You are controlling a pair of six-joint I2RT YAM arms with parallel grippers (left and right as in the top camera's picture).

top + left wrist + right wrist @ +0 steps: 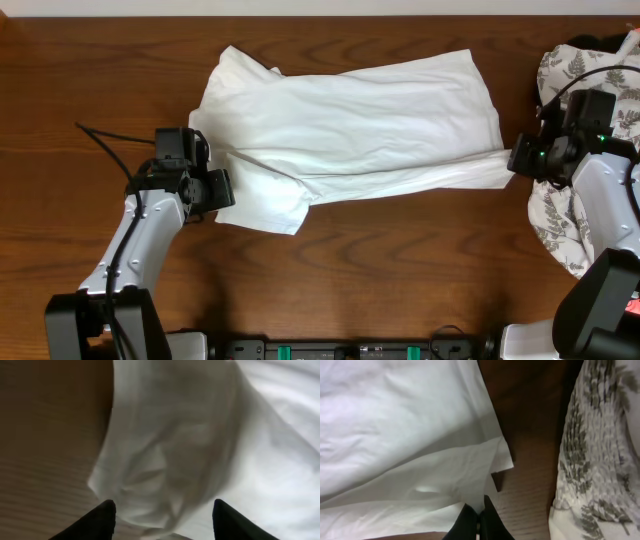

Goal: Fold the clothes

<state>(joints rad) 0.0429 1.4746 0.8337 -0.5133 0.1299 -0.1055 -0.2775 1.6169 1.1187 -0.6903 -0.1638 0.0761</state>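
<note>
Table (380, 270): I see dark brown wood filling the overhead frame.
T-shirt (350, 130): plain white, lying rumpled and partly folded across the upper centre of the overhead frame, with one corner drawn out toward the right edge.
Fern-print cloth (556, 225): white with grey leaves, bunched at the far right edge, partly under my right arm.
Left gripper (162, 510): at the shirt's lower left edge; jaws spread wide, with white fabric lying loose between the fingers and nothing pinched.
Right gripper (480, 515): at centre right of the overhead frame; jaws pressed together, pinching the shirt's drawn-out corner.
</note>
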